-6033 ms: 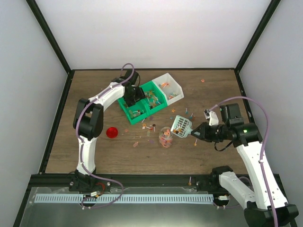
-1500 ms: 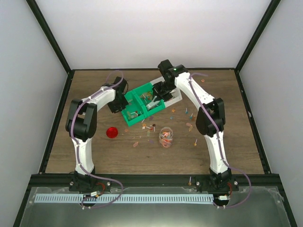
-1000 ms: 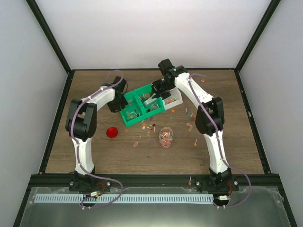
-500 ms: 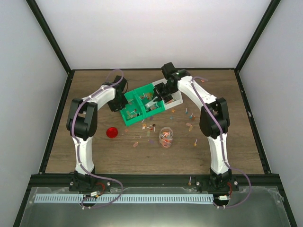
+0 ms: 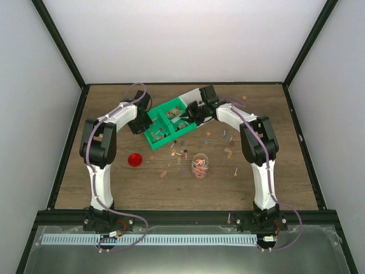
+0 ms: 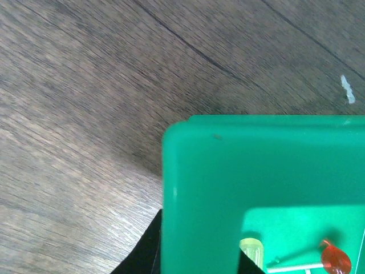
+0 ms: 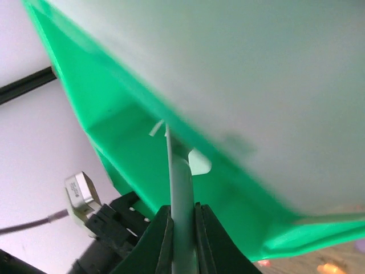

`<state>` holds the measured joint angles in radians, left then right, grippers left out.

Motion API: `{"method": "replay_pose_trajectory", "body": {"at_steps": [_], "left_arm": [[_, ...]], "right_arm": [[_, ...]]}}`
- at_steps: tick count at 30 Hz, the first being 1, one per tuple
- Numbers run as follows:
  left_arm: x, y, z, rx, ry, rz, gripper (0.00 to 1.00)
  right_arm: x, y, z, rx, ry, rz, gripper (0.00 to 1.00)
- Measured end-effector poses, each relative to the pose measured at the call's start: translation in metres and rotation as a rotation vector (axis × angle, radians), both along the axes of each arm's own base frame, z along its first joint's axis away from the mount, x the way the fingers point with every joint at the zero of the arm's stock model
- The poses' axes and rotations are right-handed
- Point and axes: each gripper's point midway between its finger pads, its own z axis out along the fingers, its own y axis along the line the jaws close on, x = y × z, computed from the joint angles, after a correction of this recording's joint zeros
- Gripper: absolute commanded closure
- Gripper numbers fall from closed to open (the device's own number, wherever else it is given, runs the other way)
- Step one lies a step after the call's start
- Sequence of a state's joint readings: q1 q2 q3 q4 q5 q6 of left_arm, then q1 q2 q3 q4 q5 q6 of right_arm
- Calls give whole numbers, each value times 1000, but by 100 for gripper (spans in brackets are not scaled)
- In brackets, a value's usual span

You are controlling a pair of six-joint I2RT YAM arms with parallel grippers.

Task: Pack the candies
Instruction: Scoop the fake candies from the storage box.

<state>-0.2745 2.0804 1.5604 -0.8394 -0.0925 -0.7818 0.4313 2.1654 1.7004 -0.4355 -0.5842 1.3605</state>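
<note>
Far across table (image 5: 114,182), arms (image 5: 122,114) arched inward; left gripper (image 6: 197,264) tight on green bin (image 6: 228,171); right gripper (image 7: 181,216), on pale bar (image 7: 178,171).

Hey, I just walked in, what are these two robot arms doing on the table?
Both arms are at the green bin toward the back of the table. The left gripper is clamped on the bin's left wall. The right gripper is shut on a thin pale bar at the bin's other side; what that bar belongs to is unclear. Some candies lie in the bin, many are scattered on the table, and a clear jar holds a few. A red lid lies apart.
</note>
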Motion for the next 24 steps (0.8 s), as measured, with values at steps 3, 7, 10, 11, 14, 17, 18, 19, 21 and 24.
{"method": "replay_pose_trajectory", "body": {"at_steps": [3, 7, 10, 11, 14, 17, 18, 19, 21, 24], "left_arm": [[1, 4, 0, -2, -2, 19, 96], [2, 5, 0, -3, -2, 37, 96], [3, 7, -1, -3, -2, 49, 96], [3, 8, 0, -4, -2, 54, 96], [4, 9, 0, -7, -3, 69, 96], [4, 10, 0, -9, -2, 74, 96], [5, 10, -1, -11, -2, 76, 96], [5, 10, 0, -15, -1, 77, 96], [5, 11, 0, -19, 0, 77, 96], [5, 11, 0, -21, 2, 73, 96]], "right_arm": [[-4, 1, -14, 68, -63, 41, 99], [0, 4, -13, 143, -168, 83, 99], [2, 6, -17, 188, -216, 96, 99], [3, 7, -18, 200, -230, 100, 99], [7, 9, -18, 218, -267, 113, 99], [8, 9, -15, 233, -291, 119, 99], [7, 9, -15, 241, -303, 120, 99], [6, 8, -15, 250, -311, 121, 99], [2, 5, -18, 273, -328, 121, 99], [-2, 3, -17, 294, -352, 121, 99]]}}
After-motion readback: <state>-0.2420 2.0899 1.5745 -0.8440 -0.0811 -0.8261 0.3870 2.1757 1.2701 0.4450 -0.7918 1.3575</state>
